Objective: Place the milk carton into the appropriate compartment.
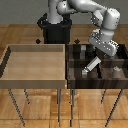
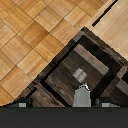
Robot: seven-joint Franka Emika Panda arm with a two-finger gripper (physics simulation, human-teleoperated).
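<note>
The milk carton (image 1: 91, 65), a small pale grey box with a gabled top, leans tilted in the front-left compartment of the dark wooden tray (image 1: 95, 82), just below my gripper (image 1: 99, 53). In the wrist view the milk carton (image 2: 82, 96) stands between my two fingertips (image 2: 20, 104), which are spread wide. A gap shows on both sides of it, so neither finger touches it. My gripper (image 2: 64, 104) is open.
A large light wooden bin (image 1: 35, 82) adjoins the tray on the exterior view's left. A tiny grey cube (image 2: 78, 75) lies in the compartment under the wrist. A small grey shape (image 1: 116, 69) sits in a compartment on the exterior view's right. Dark partition walls (image 2: 60, 75) divide the tray.
</note>
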